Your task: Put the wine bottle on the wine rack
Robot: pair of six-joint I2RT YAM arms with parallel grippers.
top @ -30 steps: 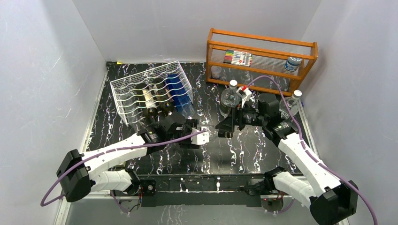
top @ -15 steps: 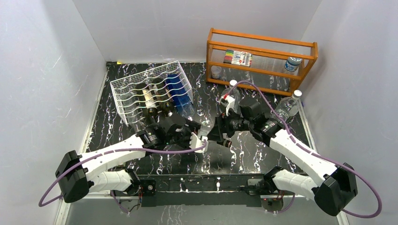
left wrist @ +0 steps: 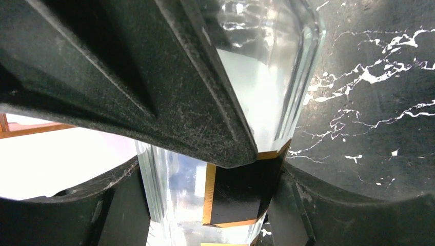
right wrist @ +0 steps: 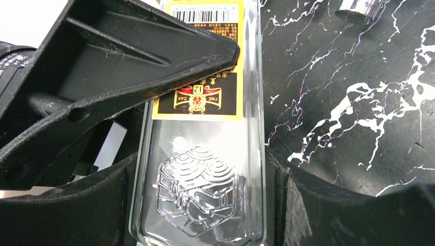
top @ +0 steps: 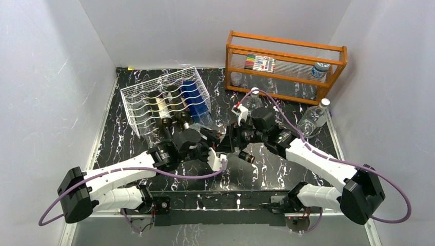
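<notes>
Right arm has swung left over the last second. Right gripper (right wrist: 202, 161) now meets left gripper (left wrist: 210, 169) at mid-frame in the top view, just above the arm bases. Left arm shifted only slightly.

Wine bottle (right wrist: 205, 195), clear glass with a yellow-black label, sits between both sets of jaws. Left jaws are clamped on the glass, one finger each side. Right jaws straddle the embossed part, fingers right at the glass; can't tell if they're gripping or just flanking.

Bottle is close to the wine rack (top: 164, 105), which sits up and left of centre on the black marble counter (top: 256, 177) with dark bottles and a blue one in its cradles. Clear plastic bottle (top: 314, 120) stands at right. Orange shelf (top: 284, 56) is upper right, farthest back.
</notes>
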